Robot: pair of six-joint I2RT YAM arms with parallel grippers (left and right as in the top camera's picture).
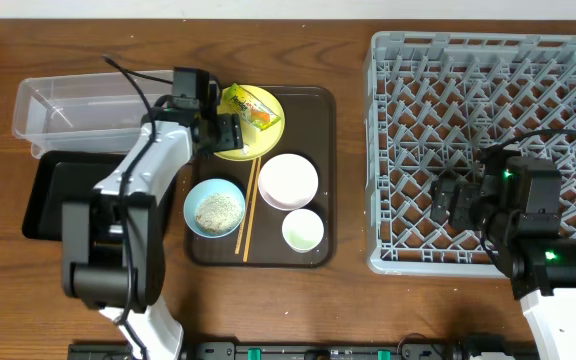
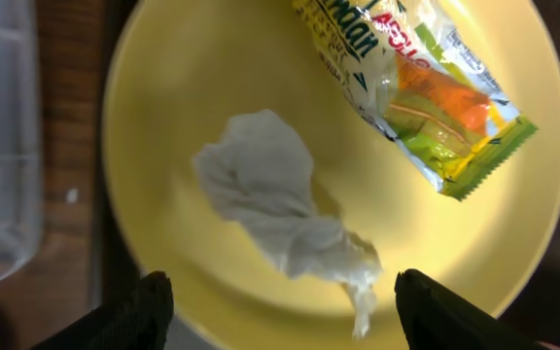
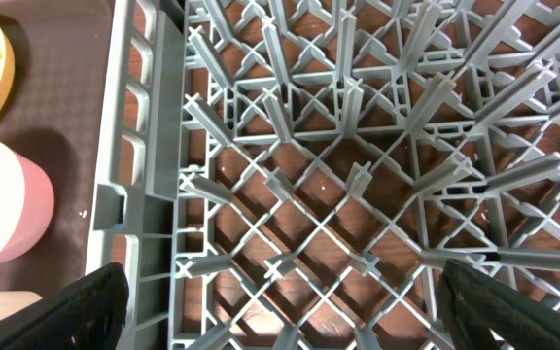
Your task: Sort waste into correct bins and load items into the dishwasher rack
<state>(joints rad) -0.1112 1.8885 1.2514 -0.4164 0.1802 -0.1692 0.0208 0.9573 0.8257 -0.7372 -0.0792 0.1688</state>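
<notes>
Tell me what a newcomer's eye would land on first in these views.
The large square grey plastic lattice rack on the right dominates, with the open right gripper hovering over it. Next comes the round yellow plate at the top of the dark brown tray, holding a yellow-green snack wrapper and a crumpled white tissue, with the open left gripper poised just above them.

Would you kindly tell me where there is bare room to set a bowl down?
Bare table runs between the serving tray and the rack, and behind the plate at the far edge. The rack holds nothing, though the right tool hovers over it. The serving tray is crowded.
</notes>
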